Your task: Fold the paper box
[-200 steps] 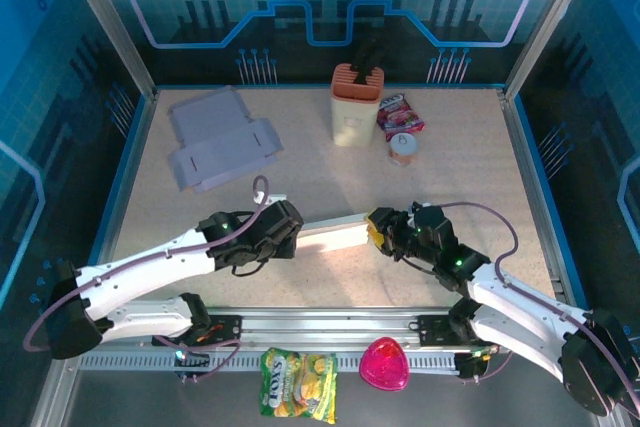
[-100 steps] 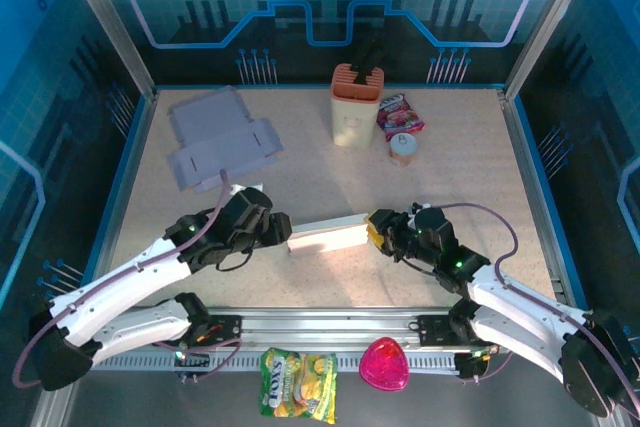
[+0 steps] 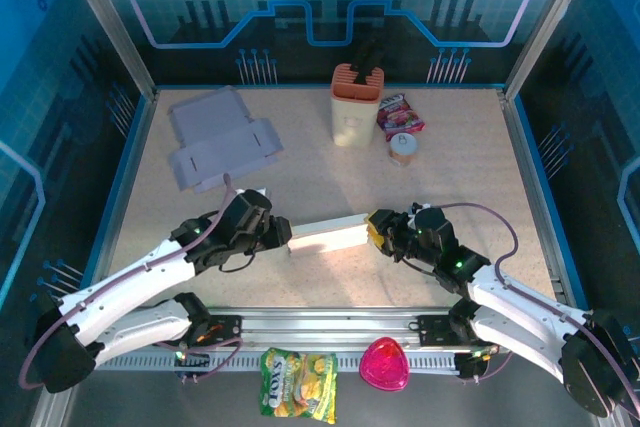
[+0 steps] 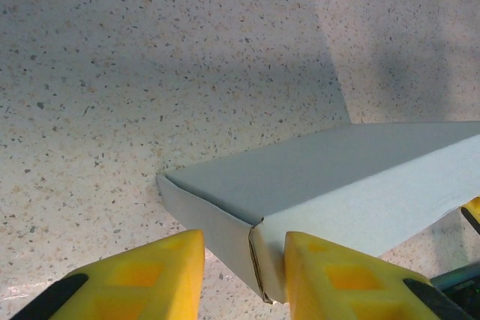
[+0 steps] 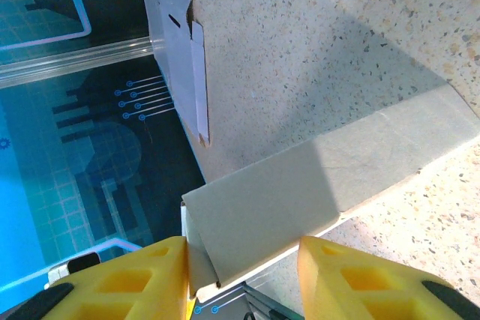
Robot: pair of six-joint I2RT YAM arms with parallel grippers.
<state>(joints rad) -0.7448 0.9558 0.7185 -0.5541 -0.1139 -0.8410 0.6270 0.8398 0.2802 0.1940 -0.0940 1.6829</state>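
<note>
Paper box (image 3: pixel 325 235) lying front centre, between my grippers. Right gripper (image 3: pixel 376 230) clamped on right end. Left gripper (image 3: pixel 284 238) part-open astride left corner, grip unclear. Closing end flap, I reckon; next needs square, gentle push.

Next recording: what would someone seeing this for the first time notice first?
A long pale box lies at the middle of the table, with the left hand at one end and the right hand clamped on the other. At the far left lies a flat sheet of unfolded cardboard.
</note>
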